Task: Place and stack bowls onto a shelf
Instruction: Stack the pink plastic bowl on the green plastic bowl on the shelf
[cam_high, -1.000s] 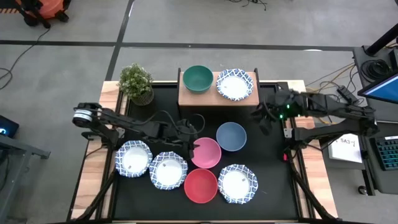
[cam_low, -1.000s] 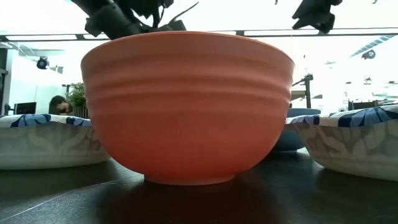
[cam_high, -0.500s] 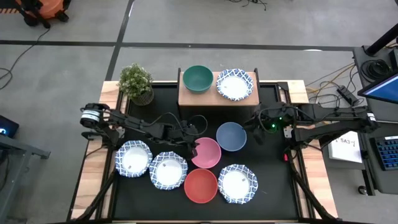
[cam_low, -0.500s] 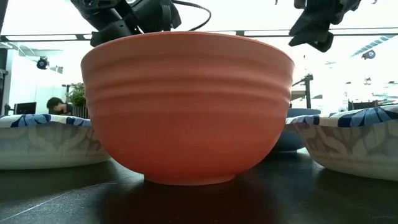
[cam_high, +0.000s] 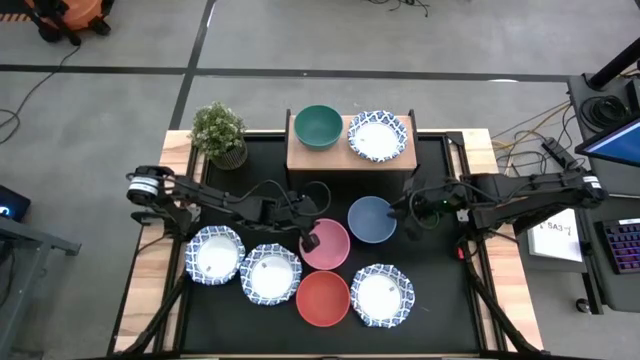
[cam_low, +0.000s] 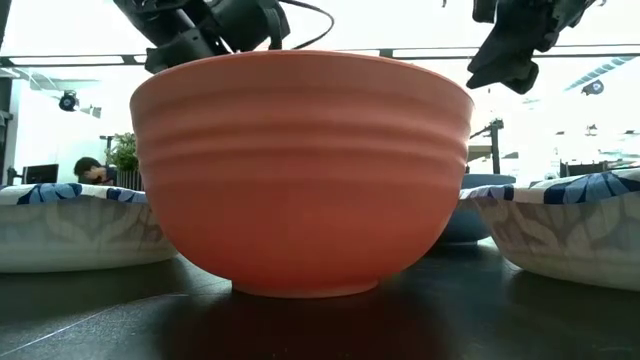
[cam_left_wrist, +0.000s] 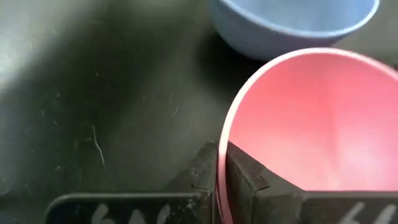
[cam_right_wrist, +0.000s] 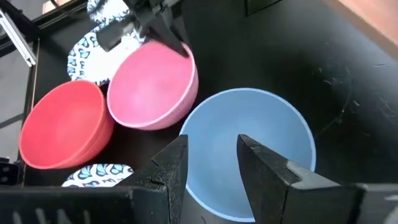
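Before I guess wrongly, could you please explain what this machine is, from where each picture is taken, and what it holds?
It is a robot with two dark arms at a black table. One camera looks straight down, one sits at table height in front of the red bowl, and one rides on each wrist. The left gripper has its fingers closed on the rim of the pink bowl. The right gripper is open over the blue bowl's rim and holds nothing. The shelf at the back carries a green bowl and one patterned bowl. Three more patterned bowls and a small plant are on the table.
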